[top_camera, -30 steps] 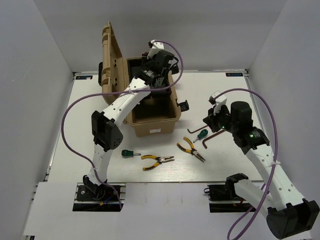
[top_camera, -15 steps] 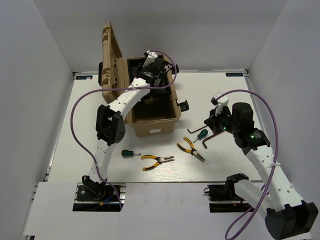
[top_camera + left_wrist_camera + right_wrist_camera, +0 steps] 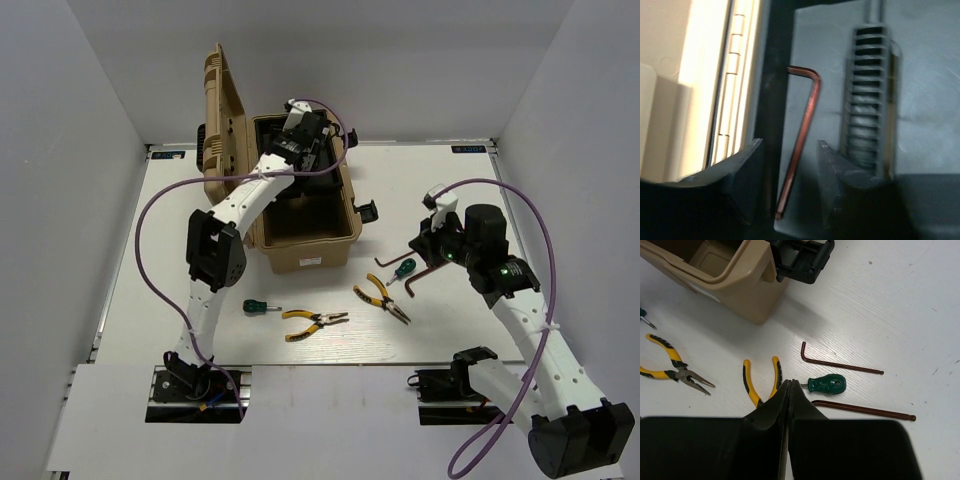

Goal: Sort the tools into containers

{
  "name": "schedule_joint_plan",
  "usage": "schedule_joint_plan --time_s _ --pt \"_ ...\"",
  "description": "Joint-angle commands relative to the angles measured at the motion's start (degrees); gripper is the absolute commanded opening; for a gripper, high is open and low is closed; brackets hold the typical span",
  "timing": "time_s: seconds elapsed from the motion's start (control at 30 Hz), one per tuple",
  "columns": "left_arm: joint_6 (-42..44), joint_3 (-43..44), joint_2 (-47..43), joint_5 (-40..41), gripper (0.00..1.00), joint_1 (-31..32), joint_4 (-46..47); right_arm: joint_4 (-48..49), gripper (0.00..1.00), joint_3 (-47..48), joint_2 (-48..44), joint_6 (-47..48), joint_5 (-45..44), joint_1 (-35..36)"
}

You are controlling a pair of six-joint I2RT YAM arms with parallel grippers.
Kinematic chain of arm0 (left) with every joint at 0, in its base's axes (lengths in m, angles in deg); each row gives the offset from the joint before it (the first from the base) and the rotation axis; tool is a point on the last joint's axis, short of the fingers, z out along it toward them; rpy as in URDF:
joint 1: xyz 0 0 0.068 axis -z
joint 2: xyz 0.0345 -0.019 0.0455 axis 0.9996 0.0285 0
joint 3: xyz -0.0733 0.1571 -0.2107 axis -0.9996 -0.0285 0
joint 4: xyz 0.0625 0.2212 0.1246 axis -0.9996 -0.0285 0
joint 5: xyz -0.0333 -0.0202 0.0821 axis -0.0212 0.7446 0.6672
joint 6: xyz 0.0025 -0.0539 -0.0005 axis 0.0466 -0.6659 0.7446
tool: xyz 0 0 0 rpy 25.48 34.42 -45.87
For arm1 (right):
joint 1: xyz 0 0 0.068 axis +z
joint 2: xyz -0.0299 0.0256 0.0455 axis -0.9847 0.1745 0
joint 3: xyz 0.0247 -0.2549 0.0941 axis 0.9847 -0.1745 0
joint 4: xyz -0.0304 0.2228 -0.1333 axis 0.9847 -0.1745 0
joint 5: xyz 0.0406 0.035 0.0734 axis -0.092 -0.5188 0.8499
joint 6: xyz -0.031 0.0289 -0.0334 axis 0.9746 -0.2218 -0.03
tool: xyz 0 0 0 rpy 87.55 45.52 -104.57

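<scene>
The tan toolbox (image 3: 300, 245) stands open, lid up. My left gripper (image 3: 310, 135) reaches into its back part. In the left wrist view the left gripper (image 3: 790, 145) is open, and a dark L-shaped hex key (image 3: 802, 140) lies loose between the fingers on the black tray (image 3: 830, 50). My right gripper (image 3: 420, 242) is shut and empty, above the table. Its tips (image 3: 790, 382) hover by a green screwdriver (image 3: 827, 384), two hex keys (image 3: 840, 365) (image 3: 865, 410) and yellow pliers (image 3: 746, 380).
A second pair of yellow pliers (image 3: 313, 322) and a second green screwdriver (image 3: 258, 307) lie in front of the toolbox. The box's black latch (image 3: 805, 260) sticks out on its right side. The tan lid hinge (image 3: 735, 75) runs left of the tray.
My left gripper has moved a little left and down into the toolbox. My right arm has shifted only slightly.
</scene>
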Motion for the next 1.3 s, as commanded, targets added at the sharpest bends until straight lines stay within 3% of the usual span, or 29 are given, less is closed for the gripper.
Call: schedule_joint_plan --time_s 0.0,0.1,0.13,0.17,0.23,0.27,0.43,0.53,0.57,0.63,0.67,0.7,0.77,0.8,0.87,0.9,0.97,1.0,1.03,1.07,1.13,1.17,1.2,1.27 --pt "1.93 -1.99 -8.00 -6.28 0.55 0.99 2.65 0.61 0.00 0.04 0.56 -0.07 0.38 -0.61" --pt "0.45 -4.71 -9.58 -8.14 0.39 0.99 1.33 0.52 0.00 0.39 0.47 -0.16 0.46 -0.70" --pt "0.44 -7.85 -11.33 -8.15 0.19 0.99 1.33 0.44 0.00 0.30 0.56 -0.25 0.38 -0.79" --pt "0.44 -9.80 -12.57 -8.93 0.11 0.99 2.20 0.35 0.00 0.22 0.56 -0.25 0.29 -0.70" --pt "0.44 -14.88 -15.46 -12.79 0.00 1.51 5.89 0.35 0.00 0.39 0.56 -0.16 0.29 -1.05" --pt "0.44 -16.13 -16.87 -13.59 0.00 1.52 6.85 0.35 0.00 0.30 0.47 0.01 0.29 -1.05" --pt "2.28 -17.99 -25.21 -23.51 0.02 2.13 9.76 0.00 0.05 1.01 2.14 -0.07 0.64 -1.05" --pt "4.04 -20.09 -28.65 -33.43 0.14 2.66 10.37 -0.18 0.33 1.53 3.63 0.89 -0.75 -1.14" --pt "5.52 -21.06 -31.10 -40.33 0.30 3.18 11.34 -0.18 0.47 1.45 5.29 1.85 -2.25 -1.05" --pt "7.64 -25.00 -33.75 -50.90 0.49 3.72 14.14 -0.97 0.49 2.41 6.97 2.74 -4.79 -1.14" --pt "8.86 -25.72 -34.72 -60.52 0.60 4.85 14.16 -2.54 0.51 2.50 10.20 4.66 -6.46 -1.14" --pt "10.01 -25.73 -35.34 -66.27 0.63 5.38 14.16 -3.51 0.51 3.81 11.19 5.11 -7.09 -0.96" --pt "10.63 -26.51 -35.87 -70.97 0.65 7.31 12.33 -5.01 0.46 3.82 12.86 7.12 -7.97 -1.05" --pt "11.33 -27.13 -36.83 -71.77 0.65 9.23 11.79 -4.93 0.32 2.78 14.34 7.83 -8.15 -0.96" --pt "11.34 -31.16 -40.60 -69.34 0.61 10.83 11.79 -5.28 0.15 2.50 16.54 7.84 -11.12 -0.96" --pt "12.38 -35.09 -42.27 -68.80 0.50 12.14 11.79 -5.28 0.08 2.59 17.08 7.84 -12.62 -1.05" --pt "12.39 -38.98 -46.58 -65.64 0.31 13.29 12.31 -5.37 0.02 3.46 19.61 6.79 -20.67 -1.49" --pt "13.18 -42.13 -47.81 -64.84 0.12 14.60 12.31 -7.02 0.00 3.64 21.02 6.35 -23.94 -1.49" --pt "13.18 -43.73 -48.87 -63.79 0.08 15.14 11.79 -7.12 0.00 4.08 22.69 6.08 -25.10 -2.10" --pt "13.18 -45.31 -51.05 -63.17 0.08 15.75 11.79 -7.30 0.00 4.26 24.01 5.65 -25.55 -2.63" --pt "14.32 -49.27 -53.09 -63.17 0.16 17.07 11.79 -7.12 0.16 4.26 25.95 4.24 -26.69 -3.16" --pt "14.33 -51.63 -55.53 -63.95 0.26 17.08 13.00 -7.04 0.23 4.87 27.18 2.15 -27.65 -3.86" --pt "14.33 -52.87 -56.86 -66.39 0.43 17.69 13.71 -6.95 0.29 5.13 27.97 1.52 -27.92 -4.12" --pt "14.85 -56.64 -59.85 -69.04 0.54 18.22 16.34 -6.77 0.36 6.71 31.56 -2.16 -30.45 -5.70"
